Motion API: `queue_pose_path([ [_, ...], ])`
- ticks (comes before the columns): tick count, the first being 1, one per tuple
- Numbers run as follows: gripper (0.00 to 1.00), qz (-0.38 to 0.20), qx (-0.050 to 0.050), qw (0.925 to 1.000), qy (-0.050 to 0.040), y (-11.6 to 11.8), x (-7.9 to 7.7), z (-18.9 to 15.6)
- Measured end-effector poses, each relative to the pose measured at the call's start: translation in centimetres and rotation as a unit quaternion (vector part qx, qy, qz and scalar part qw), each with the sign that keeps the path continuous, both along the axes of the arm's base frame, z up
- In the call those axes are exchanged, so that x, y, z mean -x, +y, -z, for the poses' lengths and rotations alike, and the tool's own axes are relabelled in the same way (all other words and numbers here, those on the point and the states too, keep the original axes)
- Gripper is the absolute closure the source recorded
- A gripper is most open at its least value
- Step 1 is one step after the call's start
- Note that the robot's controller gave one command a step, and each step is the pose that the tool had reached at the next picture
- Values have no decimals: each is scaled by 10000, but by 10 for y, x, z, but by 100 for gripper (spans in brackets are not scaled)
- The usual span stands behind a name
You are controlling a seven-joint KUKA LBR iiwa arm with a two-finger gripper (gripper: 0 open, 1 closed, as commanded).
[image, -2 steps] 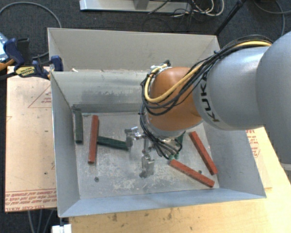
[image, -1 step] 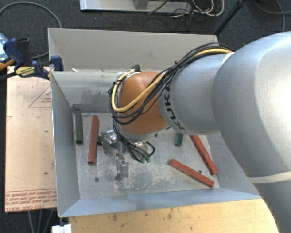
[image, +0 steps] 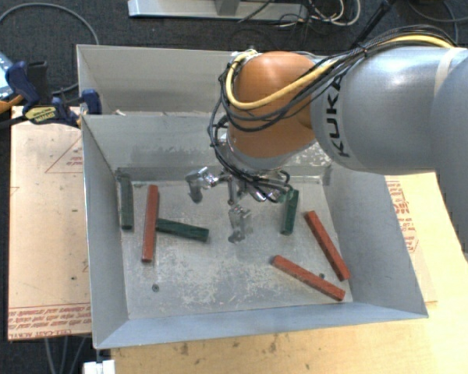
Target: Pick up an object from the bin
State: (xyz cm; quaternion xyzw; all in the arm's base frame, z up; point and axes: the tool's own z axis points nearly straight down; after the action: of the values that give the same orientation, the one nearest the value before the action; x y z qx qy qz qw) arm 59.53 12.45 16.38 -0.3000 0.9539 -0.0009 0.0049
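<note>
Inside the grey bin (image: 103, 232) the gripper (image: 217, 206) hangs spread and empty over bare floor. The likeliest pick is the dark green stick (image: 182, 230) just to its left, long axis pointing almost at it. Another green stick (image: 288, 211) lies close on its right, with a red stick (image: 308, 277) farther off

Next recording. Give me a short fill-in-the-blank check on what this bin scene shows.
1. The gripper hangs over the bin floor with ___ between its fingers.
2. The bar just camera-right of the gripper is coloured ___.
3. The red bars in the bin number ___.

Missing words: nothing; green; three.
</note>
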Motion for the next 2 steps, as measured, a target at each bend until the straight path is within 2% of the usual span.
queue_pose_path([
  [1,0,625,-15,9980,54,48,-15,64],
  [2,0,1511,-19,9885,48,107,7,94],
])
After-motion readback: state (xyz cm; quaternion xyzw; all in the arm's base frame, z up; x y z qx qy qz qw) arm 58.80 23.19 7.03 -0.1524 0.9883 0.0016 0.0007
